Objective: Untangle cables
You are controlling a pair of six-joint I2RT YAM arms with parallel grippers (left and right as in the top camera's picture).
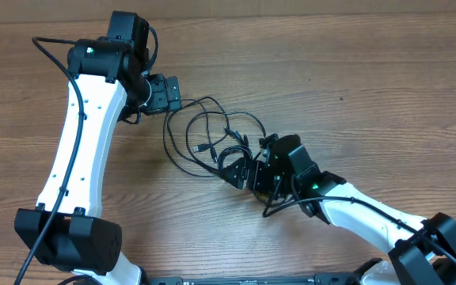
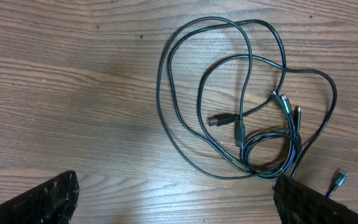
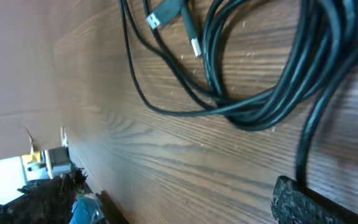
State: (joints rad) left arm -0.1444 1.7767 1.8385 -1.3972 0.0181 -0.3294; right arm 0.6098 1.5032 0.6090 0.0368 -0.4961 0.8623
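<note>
Where the overhead camera looks down, a wood-grain table [image 1: 355,71] fills nearly the whole picture, with a paler brown strip along its far edge. At the left, the left gripper [image 1: 165,93] hangs over bare wood with its jaws spread wide and nothing between them, just beside the outer loop of the cables [image 1: 226,150]. The cables lie on the table between the two arms, as thin black loops crossing one another. At their right edge the right gripper [image 1: 240,170] sits low with its jaws also parted.

The left wrist view shows the whole tangle of cables [image 2: 239,130] at once, with several small plugs [image 2: 216,121] inside the loops. The left gripper [image 2: 176,202] holds nothing.

Only the right wrist view shows the room: a brown wall [image 3: 17,56] and blurred clutter past the table's edge. It also brings the bundled strands [image 3: 253,117] and two silvery plug tips [image 3: 157,18] close. One strand runs to a finger of the right gripper [image 3: 173,202], though I cannot tell whether it touches.
</note>
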